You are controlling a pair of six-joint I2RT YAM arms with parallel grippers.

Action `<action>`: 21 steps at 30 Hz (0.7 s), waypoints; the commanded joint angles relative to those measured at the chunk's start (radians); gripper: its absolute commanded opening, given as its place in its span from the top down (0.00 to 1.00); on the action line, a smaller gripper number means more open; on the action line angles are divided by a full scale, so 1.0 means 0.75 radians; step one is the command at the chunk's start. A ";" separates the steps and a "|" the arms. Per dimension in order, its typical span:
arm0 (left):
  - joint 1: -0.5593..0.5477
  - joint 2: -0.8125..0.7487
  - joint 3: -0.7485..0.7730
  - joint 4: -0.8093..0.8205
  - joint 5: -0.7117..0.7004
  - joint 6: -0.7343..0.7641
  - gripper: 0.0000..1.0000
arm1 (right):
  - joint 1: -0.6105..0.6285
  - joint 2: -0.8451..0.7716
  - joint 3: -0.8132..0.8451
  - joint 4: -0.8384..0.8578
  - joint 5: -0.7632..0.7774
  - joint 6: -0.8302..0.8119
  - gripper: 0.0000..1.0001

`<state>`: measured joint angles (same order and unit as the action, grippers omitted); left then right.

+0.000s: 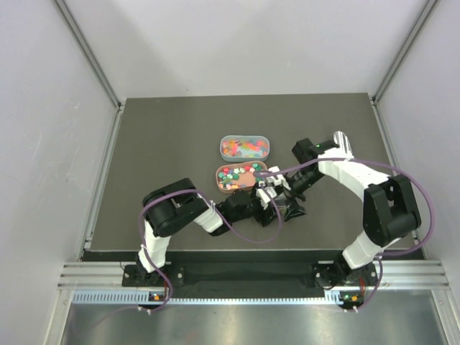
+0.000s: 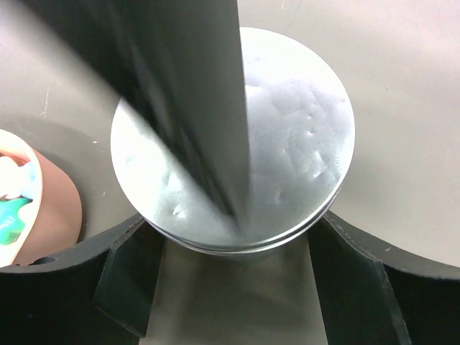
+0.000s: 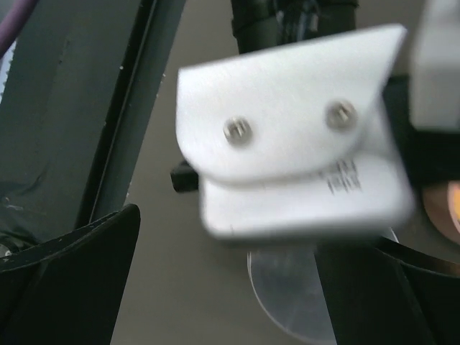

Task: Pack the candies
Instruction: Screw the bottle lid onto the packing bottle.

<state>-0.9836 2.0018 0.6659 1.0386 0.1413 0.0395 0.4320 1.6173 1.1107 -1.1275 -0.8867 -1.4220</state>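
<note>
Several small candies (image 1: 236, 174) in mixed colours lie in a brown oval tray (image 1: 224, 185), and more fill a clear oval tin (image 1: 244, 147) behind it. Right of the tray, my left gripper (image 1: 275, 197) is shut on a small round jar with a silvery top (image 2: 287, 144). Its fingers (image 2: 122, 273) press the jar's sides below the rim. My right gripper (image 1: 286, 209) hangs open just above it, and one of its dark fingers (image 2: 194, 86) crosses the lid. In the right wrist view the jar (image 3: 287, 302) shows under the left wrist's white housing (image 3: 287, 129). A few candies (image 2: 11, 208) show at the tray's edge (image 2: 57, 208).
The dark table mat (image 1: 165, 144) spreads to the left of and behind the containers. Grey walls enclose three sides. The metal rail (image 1: 251, 277) with the arm bases runs along the near edge. Purple cables (image 1: 237, 233) loop from both arms.
</note>
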 commanded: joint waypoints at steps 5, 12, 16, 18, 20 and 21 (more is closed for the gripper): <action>0.007 0.106 -0.055 -0.403 -0.033 -0.014 0.28 | -0.144 -0.127 0.174 -0.100 0.004 0.010 0.01; -0.006 0.102 -0.055 -0.413 -0.053 0.001 0.28 | -0.228 -0.079 0.153 -0.045 0.125 -0.160 0.00; -0.008 0.108 -0.053 -0.413 -0.056 0.003 0.28 | -0.237 -0.005 0.174 -0.119 0.186 -0.431 0.00; -0.008 0.110 -0.055 -0.413 -0.058 0.003 0.28 | -0.234 0.056 0.231 -0.133 0.201 -0.476 0.00; -0.008 0.111 -0.053 -0.413 -0.060 0.003 0.28 | -0.237 0.095 0.276 -0.172 0.197 -0.532 0.00; -0.008 0.113 -0.053 -0.413 -0.060 0.003 0.28 | -0.232 0.130 0.317 -0.184 0.199 -0.552 0.00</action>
<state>-0.9878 2.0033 0.6666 1.0397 0.1322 0.0391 0.2668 1.6764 1.2564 -1.2034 -0.7307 -1.6993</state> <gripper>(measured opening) 0.785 0.996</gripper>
